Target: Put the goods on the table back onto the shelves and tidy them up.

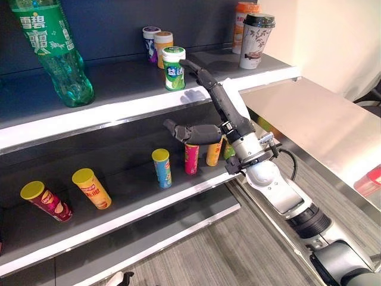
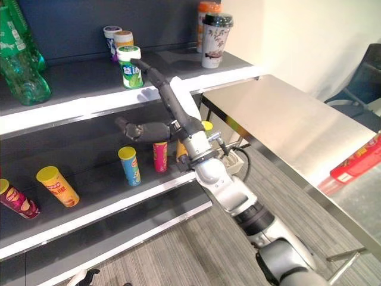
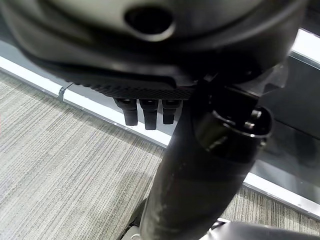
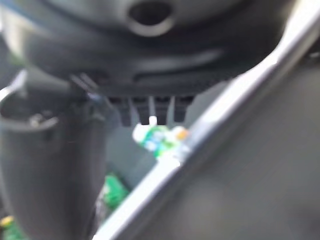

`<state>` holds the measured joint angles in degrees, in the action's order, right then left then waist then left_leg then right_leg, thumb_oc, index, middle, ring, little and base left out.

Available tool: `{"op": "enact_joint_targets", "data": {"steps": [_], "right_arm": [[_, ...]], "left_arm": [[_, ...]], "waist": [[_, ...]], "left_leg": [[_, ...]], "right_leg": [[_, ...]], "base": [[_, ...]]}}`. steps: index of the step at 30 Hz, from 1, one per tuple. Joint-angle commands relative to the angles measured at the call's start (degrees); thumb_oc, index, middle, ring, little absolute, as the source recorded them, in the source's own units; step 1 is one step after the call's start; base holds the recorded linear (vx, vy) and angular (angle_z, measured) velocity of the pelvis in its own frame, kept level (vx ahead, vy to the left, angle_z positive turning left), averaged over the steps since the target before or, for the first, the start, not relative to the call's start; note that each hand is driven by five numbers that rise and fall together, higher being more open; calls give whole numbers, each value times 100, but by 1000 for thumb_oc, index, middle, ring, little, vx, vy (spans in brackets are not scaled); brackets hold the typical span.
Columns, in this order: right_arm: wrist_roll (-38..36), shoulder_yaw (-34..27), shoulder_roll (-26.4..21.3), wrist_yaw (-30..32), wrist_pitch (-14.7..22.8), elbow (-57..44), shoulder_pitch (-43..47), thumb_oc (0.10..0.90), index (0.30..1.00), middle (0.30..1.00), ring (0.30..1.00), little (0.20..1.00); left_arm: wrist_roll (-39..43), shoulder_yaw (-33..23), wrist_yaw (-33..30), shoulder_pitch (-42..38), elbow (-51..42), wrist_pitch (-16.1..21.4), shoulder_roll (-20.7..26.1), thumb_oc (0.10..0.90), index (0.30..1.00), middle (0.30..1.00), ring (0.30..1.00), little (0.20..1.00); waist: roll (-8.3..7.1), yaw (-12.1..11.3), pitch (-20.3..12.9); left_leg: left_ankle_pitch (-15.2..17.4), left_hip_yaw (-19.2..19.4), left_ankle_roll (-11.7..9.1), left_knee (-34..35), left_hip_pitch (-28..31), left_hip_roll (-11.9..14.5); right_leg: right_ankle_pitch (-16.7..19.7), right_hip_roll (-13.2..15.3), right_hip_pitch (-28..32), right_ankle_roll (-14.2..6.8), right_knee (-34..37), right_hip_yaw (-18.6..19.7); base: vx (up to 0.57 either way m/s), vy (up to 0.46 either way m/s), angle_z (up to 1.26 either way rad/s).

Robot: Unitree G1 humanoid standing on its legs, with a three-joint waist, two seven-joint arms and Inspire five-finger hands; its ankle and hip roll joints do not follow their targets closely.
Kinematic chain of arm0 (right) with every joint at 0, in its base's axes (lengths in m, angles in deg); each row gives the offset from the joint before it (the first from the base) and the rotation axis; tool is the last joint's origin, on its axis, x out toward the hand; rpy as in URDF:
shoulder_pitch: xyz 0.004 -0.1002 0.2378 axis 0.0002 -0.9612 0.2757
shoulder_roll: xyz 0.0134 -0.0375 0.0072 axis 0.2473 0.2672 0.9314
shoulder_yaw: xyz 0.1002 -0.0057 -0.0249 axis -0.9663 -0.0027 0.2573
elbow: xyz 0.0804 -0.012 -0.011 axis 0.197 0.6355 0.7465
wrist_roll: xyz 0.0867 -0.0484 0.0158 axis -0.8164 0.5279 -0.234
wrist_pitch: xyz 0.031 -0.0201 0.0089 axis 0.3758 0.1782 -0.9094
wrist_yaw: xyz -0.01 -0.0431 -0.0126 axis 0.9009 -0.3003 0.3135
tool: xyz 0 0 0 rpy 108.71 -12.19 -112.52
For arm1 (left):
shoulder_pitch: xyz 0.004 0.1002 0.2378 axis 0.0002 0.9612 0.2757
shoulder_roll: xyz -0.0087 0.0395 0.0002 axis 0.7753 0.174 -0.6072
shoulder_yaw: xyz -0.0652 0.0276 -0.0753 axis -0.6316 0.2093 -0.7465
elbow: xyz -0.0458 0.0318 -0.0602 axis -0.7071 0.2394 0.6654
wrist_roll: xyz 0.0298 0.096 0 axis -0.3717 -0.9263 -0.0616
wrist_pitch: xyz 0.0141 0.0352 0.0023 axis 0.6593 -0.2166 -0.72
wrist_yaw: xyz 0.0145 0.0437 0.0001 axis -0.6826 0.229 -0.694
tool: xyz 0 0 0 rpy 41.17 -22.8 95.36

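Right hand (image 1: 205,113): reaches up to the front edge of the top shelf; fingers straight and spread wide, holding nothing; one long finger stretches to just beside the green-and-white canister, thumb juts out below the shelf edge.
Left hand (image 3: 150,107): seen in its wrist view above the floor; fingers hang short and loose, nothing in them.
Top shelf (image 1: 119,104): dark grey board with a pale front edge, against a dark blue back panel.
Lower shelf (image 1: 119,208): same dark board and pale edge, one more narrow ledge beneath it.
Worktop (image 2: 286,119): bare brushed-metal slab, butted against the right end of the top shelf; a red packet (image 2: 357,162) lies at its near right edge.
Floor (image 1: 238,250): grey striped carpet.
Wall: plain cream, behind the worktop.
Green-and-white canister (image 1: 174,68): upright, near the front edge of the top shelf, white lid.
Green bottle (image 1: 55,50): large, clear green plastic, left end of top shelf.
Two small canisters (image 1: 156,43): upright at the back of the top shelf.
Two lidded cups (image 1: 253,33): right back corner of the top shelf.
Chip tubes, lower shelf: blue (image 1: 162,168), pink (image 1: 191,158) and orange (image 1: 214,152) upright in a row; yellow (image 1: 91,187) and maroon (image 1: 46,201) upright too, towards the left end.
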<state>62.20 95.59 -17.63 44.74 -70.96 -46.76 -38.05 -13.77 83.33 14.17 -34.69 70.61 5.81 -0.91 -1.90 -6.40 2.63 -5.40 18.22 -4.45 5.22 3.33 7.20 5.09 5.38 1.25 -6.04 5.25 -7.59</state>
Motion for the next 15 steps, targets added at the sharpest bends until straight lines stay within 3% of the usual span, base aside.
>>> {"op": "enact_joint_targets", "data": {"steps": [1, 15], "right_arm": [[69, -342, 203, 304, 253, -119, 1147, 800, 900, 900, 900, 900], [199, -414, 237, 493, 143, 385, 1516, 800, 900, 900, 900, 900]], "left_arm": [[8, 175, -123, -387, -91, 201, 56, 800, 900, 900, 900, 900], [96, 152, -167, -412, -80, 217, 141, 800, 900, 900, 900, 900]], "waist": [[-188, -145, 16], [-188, -208, 28]], "left_leg": [[652, -122, 99, -22, 289, -122], [657, -190, 100, -22, 264, -147]], "right_leg": [[-620, 145, 159, -190, -622, 42], [-620, 154, 155, -186, -633, 13]], "base": [[0, 0, 0], [0, 0, 0]]}}
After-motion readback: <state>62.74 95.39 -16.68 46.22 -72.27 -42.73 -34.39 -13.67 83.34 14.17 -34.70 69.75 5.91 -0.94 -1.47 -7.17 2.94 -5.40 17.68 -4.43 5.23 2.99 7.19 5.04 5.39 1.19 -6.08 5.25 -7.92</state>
